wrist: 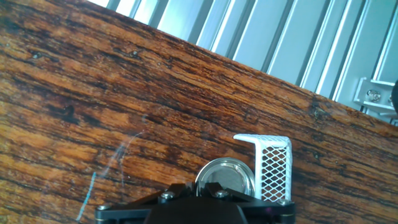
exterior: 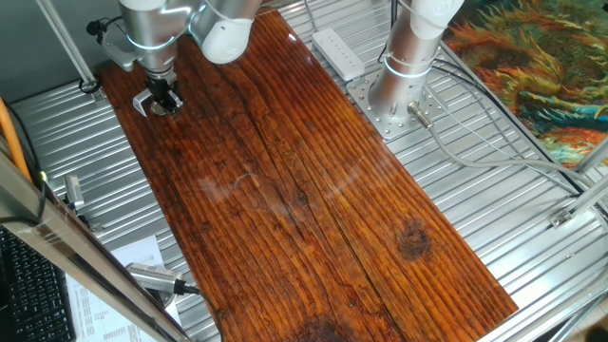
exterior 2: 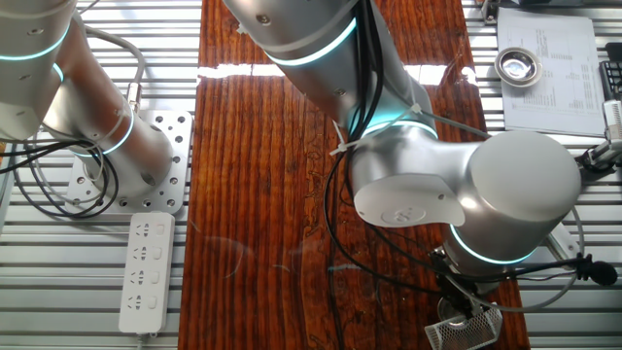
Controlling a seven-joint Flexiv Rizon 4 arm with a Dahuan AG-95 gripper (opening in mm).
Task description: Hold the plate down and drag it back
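Note:
In the hand view the plate [wrist: 226, 176], a small round silvery disc, lies on the wooden tabletop [wrist: 124, 93]. My gripper [wrist: 198, 190] covers its near edge from above, with its dark fingers close together and nothing between them. A white mesh bracket [wrist: 272, 167] stands against the plate's right side. In one fixed view my gripper [exterior: 164, 103] points down at the far left corner of the board, and the bracket [exterior: 142, 103] shows just left of it. In the other fixed view the arm's wrist hides the fingers, and the bracket [exterior 2: 465, 331] and part of the plate show below it.
The board's edge and the ribbed metal bench [wrist: 261, 37] lie just beyond the plate. A white power strip [exterior: 339, 52] and a second arm's base [exterior: 397, 95] stand along the board's other long side. Papers and a tape roll [exterior 2: 517, 65] sit at a corner.

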